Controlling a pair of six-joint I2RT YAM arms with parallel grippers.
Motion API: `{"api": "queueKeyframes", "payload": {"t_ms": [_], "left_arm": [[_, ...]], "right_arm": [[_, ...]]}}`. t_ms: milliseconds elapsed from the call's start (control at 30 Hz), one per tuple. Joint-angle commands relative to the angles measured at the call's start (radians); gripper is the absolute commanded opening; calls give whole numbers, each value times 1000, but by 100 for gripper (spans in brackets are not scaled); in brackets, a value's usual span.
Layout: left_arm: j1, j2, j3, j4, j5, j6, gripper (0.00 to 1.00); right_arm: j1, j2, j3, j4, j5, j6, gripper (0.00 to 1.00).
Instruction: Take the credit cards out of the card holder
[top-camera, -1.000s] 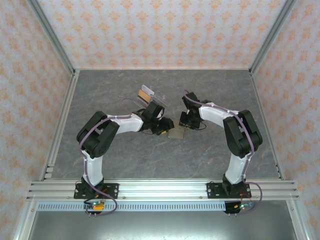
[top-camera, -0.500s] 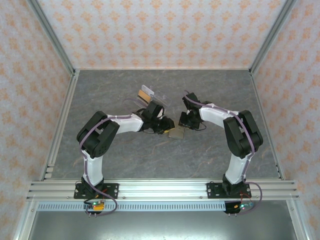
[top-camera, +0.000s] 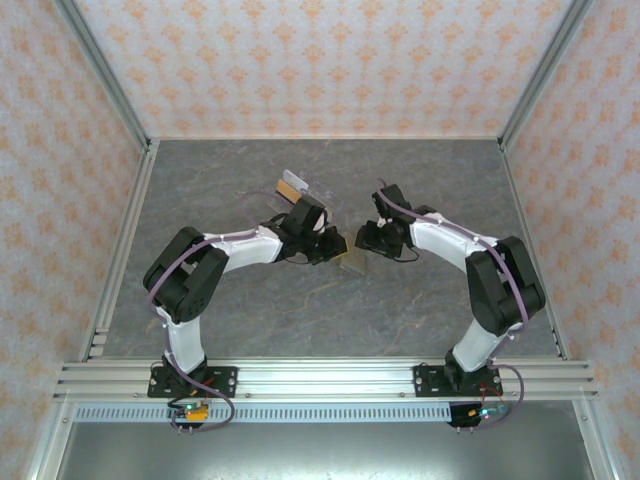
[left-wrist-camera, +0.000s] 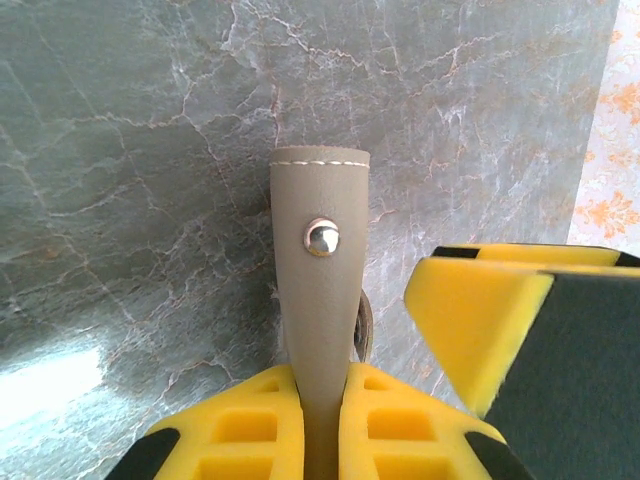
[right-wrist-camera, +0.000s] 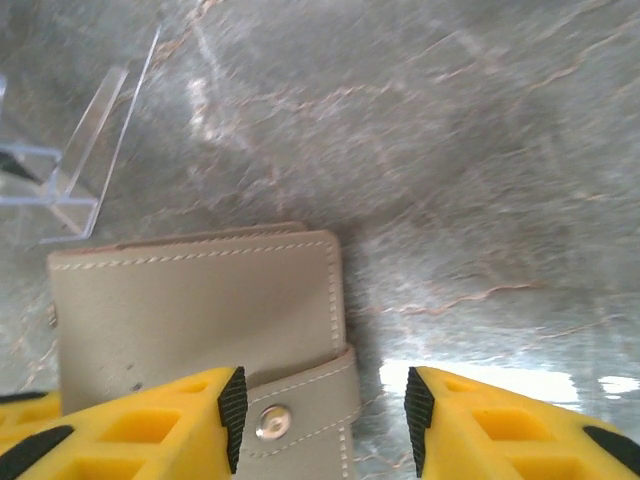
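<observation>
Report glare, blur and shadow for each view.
Left wrist: a glare patch on the table at lower left; the leather card holder is sharp. Right wrist: a glare strip on the table by the right gripper; the clear stand is soft. Top external: even light, no hot spots.

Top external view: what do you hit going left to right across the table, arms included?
left arm → clear plastic stand → tan wallet → right arm
</observation>
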Motion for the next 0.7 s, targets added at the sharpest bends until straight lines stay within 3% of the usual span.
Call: {"api": "queueKeyframes", "payload": {"t_ms": [0, 400, 667], "left_arm": [[-5, -31, -7, -12, -23, 26, 0], [-5, -30, -1, -17, -20, 31, 0], [-5, -42, -6, -24, -30, 32, 0]], "right_arm": [[-1, 8, -28, 13, -116, -19, 48], [-2, 48, -12, 3, -179, -59, 40], [-3, 72, 19, -76, -40, -57, 24]]}}
